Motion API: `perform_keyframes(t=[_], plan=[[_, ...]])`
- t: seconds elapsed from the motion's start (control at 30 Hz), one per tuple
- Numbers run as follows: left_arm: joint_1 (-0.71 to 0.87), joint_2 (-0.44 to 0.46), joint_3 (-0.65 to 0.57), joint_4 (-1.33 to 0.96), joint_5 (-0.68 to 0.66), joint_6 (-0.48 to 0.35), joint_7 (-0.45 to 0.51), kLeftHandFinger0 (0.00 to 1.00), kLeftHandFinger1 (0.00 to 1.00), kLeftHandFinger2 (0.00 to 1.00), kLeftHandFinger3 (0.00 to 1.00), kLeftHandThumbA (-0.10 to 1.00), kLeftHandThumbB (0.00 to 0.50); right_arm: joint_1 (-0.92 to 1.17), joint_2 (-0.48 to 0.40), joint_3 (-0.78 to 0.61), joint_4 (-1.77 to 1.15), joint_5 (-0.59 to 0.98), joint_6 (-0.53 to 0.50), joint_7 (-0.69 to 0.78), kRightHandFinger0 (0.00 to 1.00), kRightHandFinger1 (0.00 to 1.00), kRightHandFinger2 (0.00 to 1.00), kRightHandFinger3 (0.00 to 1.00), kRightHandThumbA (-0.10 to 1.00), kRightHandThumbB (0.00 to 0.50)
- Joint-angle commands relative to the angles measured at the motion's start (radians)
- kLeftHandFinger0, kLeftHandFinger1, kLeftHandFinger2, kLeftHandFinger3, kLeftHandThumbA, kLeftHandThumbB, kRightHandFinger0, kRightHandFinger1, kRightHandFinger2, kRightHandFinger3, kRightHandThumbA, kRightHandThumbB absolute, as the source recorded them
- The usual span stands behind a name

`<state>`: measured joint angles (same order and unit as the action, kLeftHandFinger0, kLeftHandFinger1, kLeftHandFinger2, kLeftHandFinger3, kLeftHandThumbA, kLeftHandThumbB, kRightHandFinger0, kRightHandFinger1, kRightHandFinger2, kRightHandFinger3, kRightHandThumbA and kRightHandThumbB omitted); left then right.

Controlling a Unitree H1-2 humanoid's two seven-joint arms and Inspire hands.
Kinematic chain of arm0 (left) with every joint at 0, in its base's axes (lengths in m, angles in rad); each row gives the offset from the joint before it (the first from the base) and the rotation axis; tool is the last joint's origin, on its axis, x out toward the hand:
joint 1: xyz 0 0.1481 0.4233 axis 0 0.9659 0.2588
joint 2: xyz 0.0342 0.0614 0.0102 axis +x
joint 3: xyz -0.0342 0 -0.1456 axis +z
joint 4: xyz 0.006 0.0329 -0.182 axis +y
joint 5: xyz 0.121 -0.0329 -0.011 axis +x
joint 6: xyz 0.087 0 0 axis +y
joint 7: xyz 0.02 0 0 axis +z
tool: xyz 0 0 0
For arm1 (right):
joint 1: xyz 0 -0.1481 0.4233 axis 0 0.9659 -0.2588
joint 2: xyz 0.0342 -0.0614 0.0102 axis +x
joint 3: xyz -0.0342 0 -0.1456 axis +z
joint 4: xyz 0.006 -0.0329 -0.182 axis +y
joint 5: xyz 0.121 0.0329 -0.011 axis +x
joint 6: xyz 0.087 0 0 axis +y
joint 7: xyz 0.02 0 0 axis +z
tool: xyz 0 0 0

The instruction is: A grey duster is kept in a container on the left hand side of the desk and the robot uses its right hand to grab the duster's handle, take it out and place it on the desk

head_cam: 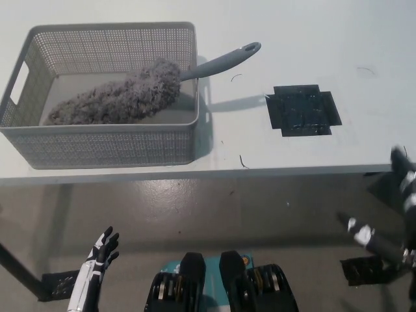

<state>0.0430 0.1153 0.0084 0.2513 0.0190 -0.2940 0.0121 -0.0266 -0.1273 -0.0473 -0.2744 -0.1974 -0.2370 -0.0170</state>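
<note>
A fluffy grey duster [117,96] lies inside a grey mesh container [104,146] on the left of the white desk. Its grey handle [221,62] sticks out over the container's right rim, with a loop at its end. My black right hand [390,214] hangs at the picture's right edge, raised at the desk's front edge and far from the handle, fingers spread and holding nothing. My white left hand [101,253] rests low at the lower left, below the desk, fingers apart and empty.
A black square patch [303,109] is stuck on the desk [325,39] right of the container. The desk's front edge runs across the middle of the picture, with grey floor [195,208] below it.
</note>
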Motion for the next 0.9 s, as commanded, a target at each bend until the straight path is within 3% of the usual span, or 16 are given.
perform_keyframes(t=[0.0,0.1,0.17,0.37,0.67,0.87], plan=[[-0.029,0.025,0.005,-0.043,0.008,-0.119,-0.013,1.00,1.00,1.00,1.00,1.00,0.122,-0.430,-0.155,0.023,-0.432,-0.499,0.367,0.403,1.00,1.00,1.00,1.00,0.91,0.458],[-0.034,0.025,0.007,-0.035,0.005,-0.122,-0.012,1.00,1.00,1.00,1.00,1.00,0.121,-0.620,-0.157,0.097,-0.360,-0.622,0.417,0.536,1.00,1.00,1.00,1.00,0.83,0.498],[-0.040,0.026,0.007,-0.026,0.007,-0.130,-0.011,1.00,1.00,1.00,1.00,1.00,0.117,-0.706,-0.157,0.148,-0.293,-0.655,0.442,0.584,1.00,1.00,1.00,1.00,0.81,0.499],[-0.044,0.030,0.003,-0.029,0.018,-0.131,-0.012,1.00,1.00,1.00,1.00,1.00,0.107,-0.896,-0.139,0.298,0.010,-0.690,0.494,0.611,1.00,1.00,1.00,1.00,0.95,0.500],[-0.046,0.027,0.004,-0.021,0.032,-0.148,0.000,1.00,1.00,1.00,1.00,1.00,0.093,-1.101,-0.081,0.453,0.491,-0.698,0.534,0.516,1.00,1.00,1.00,1.00,0.91,0.500],[-0.051,0.033,0.002,-0.013,0.029,-0.148,-0.008,1.00,1.00,1.00,1.00,1.00,0.117,-1.186,-0.044,0.517,0.767,-0.676,0.551,0.420,1.00,1.00,1.00,1.00,0.88,0.500]])
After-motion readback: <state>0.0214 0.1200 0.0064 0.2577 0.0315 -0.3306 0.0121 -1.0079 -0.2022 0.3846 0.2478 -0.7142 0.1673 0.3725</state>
